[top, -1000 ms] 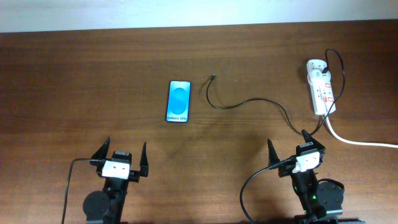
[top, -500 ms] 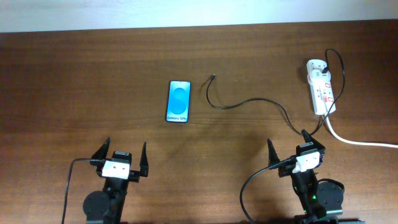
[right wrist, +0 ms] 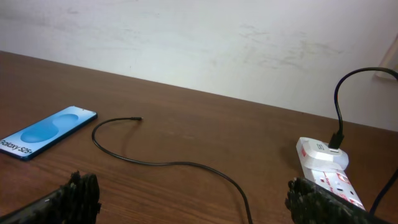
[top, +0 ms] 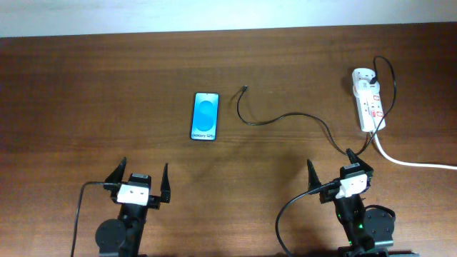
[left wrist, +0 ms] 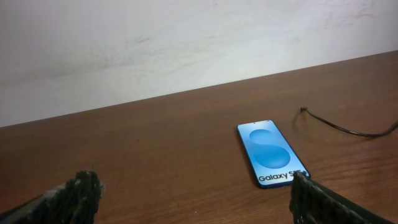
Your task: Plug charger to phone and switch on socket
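Note:
The phone (top: 205, 116) lies flat on the wooden table, blue screen up; it also shows in the left wrist view (left wrist: 272, 154) and the right wrist view (right wrist: 48, 132). The charger cable (top: 285, 116) runs from the socket (top: 368, 101) leftward, its free connector tip (top: 245, 88) lying just right of the phone, apart from it. The cable (right wrist: 180, 164) and the socket (right wrist: 328, 169) show in the right wrist view. My left gripper (top: 138, 183) is open and empty near the front edge. My right gripper (top: 331, 173) is open and empty, in front of the socket.
A thick white cord (top: 414, 163) runs from the socket off to the right. A white wall (left wrist: 186, 43) stands behind the table's far edge. Black robot cables trail from both arm bases at the front.

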Robot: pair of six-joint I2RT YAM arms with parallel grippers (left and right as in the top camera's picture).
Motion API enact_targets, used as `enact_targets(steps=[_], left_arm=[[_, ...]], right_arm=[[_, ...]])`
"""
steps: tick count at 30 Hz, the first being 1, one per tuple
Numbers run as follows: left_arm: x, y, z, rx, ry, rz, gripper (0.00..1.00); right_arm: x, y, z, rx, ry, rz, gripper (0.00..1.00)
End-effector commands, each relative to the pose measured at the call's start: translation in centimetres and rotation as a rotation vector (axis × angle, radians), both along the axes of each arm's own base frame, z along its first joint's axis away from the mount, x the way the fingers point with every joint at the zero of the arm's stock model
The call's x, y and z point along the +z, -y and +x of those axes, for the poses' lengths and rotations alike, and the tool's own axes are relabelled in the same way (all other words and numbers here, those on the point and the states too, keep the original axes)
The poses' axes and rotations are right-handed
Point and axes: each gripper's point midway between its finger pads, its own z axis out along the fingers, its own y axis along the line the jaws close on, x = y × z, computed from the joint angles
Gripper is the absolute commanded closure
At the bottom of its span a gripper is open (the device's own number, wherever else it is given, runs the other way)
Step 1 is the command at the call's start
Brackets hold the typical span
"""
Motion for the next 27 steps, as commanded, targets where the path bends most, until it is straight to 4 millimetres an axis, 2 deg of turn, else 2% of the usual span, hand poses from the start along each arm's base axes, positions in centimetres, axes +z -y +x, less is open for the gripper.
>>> enact_targets(steps=[1, 27], left_arm=[[-0.07, -0.22, -0.01, 0.01, 0.002, 0.016, 0.01], [0.31, -0.14, 0.0, 0.005, 0.017, 0.016, 0.01]], right_arm=[[-0.21, -0.12, -0.04, 0.004, -0.005, 0.009, 0.02], [-0.21, -0.12, -0.04, 0.004, -0.005, 0.009, 0.01]])
